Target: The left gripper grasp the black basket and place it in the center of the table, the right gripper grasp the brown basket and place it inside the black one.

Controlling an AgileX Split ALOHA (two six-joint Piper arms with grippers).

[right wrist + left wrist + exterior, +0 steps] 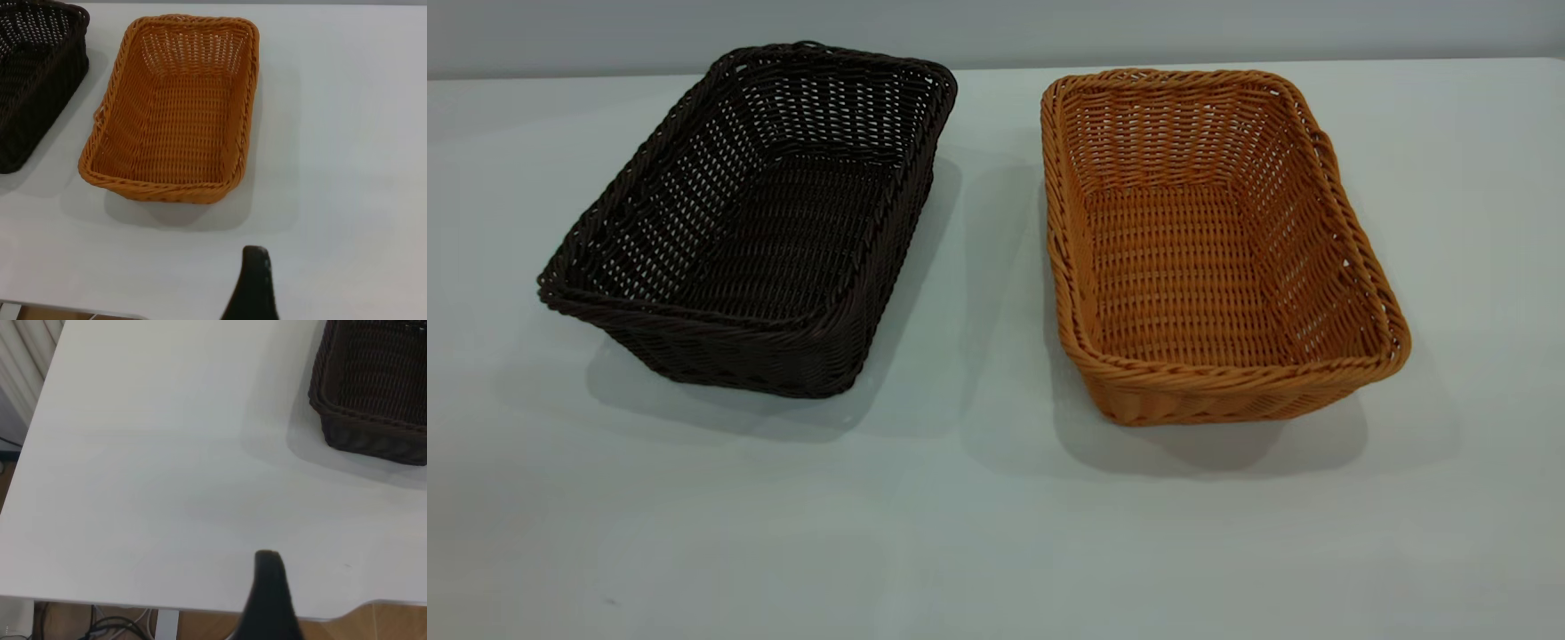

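Left gripper [269, 587] hovers over bare table [978, 533], black basket [756, 213] well ahead and off to one side. Right gripper [255, 280] likewise, brown basket [1209, 249] ahead, untouched. Only one finger visible each, so jaw state can't be told. Baskets sit side by side, apart.

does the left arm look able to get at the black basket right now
Probably yes: the black basket sits alone on the table, apart from the brown basket, with bare tabletop between it and the left claw.
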